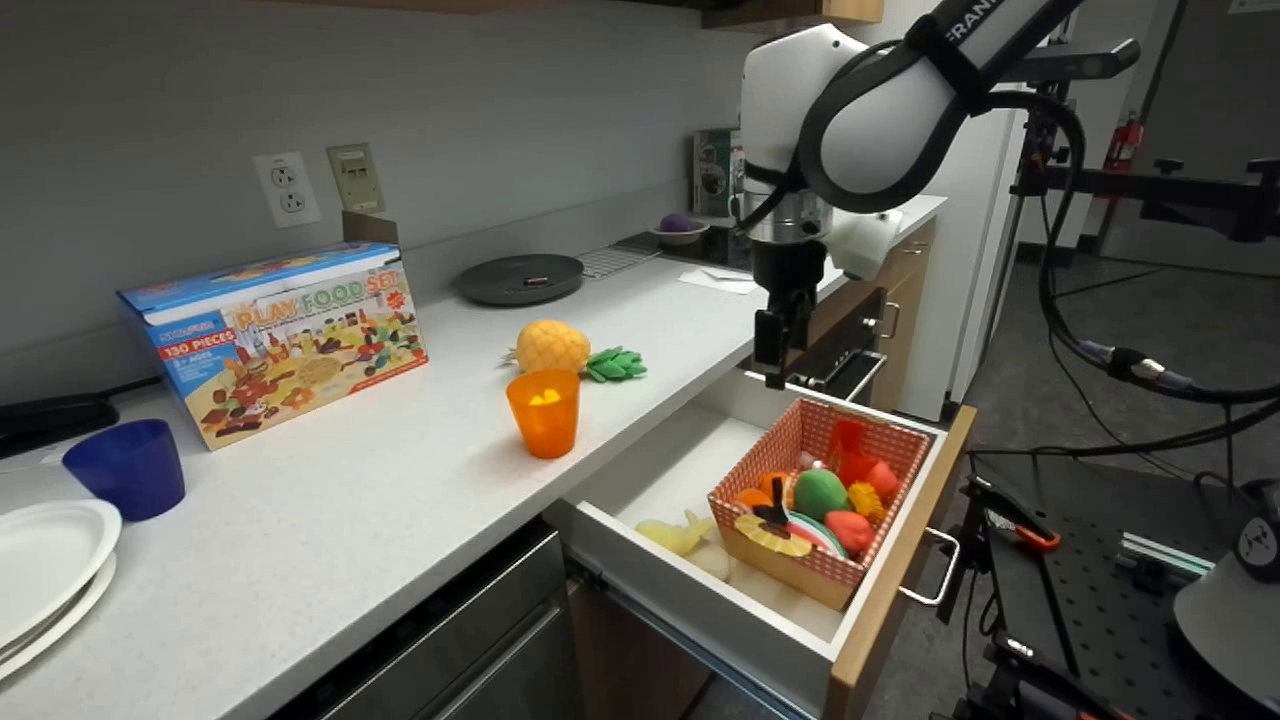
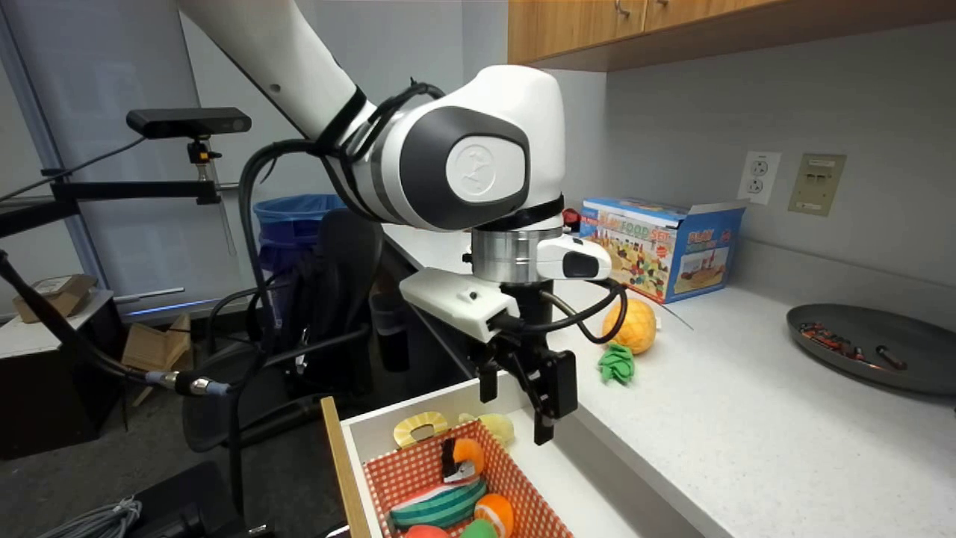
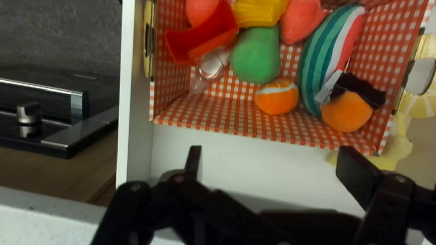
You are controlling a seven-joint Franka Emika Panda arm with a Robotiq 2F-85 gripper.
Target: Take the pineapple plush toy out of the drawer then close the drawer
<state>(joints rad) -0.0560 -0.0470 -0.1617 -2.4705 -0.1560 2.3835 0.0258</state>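
Observation:
The pineapple plush toy (image 1: 553, 347) lies on its side on the counter, its green leaves beside it. It also shows in an exterior view (image 2: 631, 326), and is out of the wrist view. The drawer is pulled out, its brown front panel (image 1: 905, 560) away from the cabinet and its bar handle (image 1: 935, 568) facing outward. Its front also shows in an exterior view (image 2: 343, 471), and its white floor (image 3: 245, 163) in the wrist view. My gripper (image 1: 778, 345) hangs above the drawer near the counter edge. In the wrist view the gripper (image 3: 269, 151) is wide open with nothing between the fingers.
A checkered basket (image 1: 780, 572) of plush food sits in the drawer, with a pale yellow toy (image 1: 675, 535) beside it. An orange cup (image 1: 545, 420), a play food box (image 1: 300, 340) and a dark pan (image 1: 520, 280) stand on the counter. An oven handle (image 3: 37, 86) is beside the drawer.

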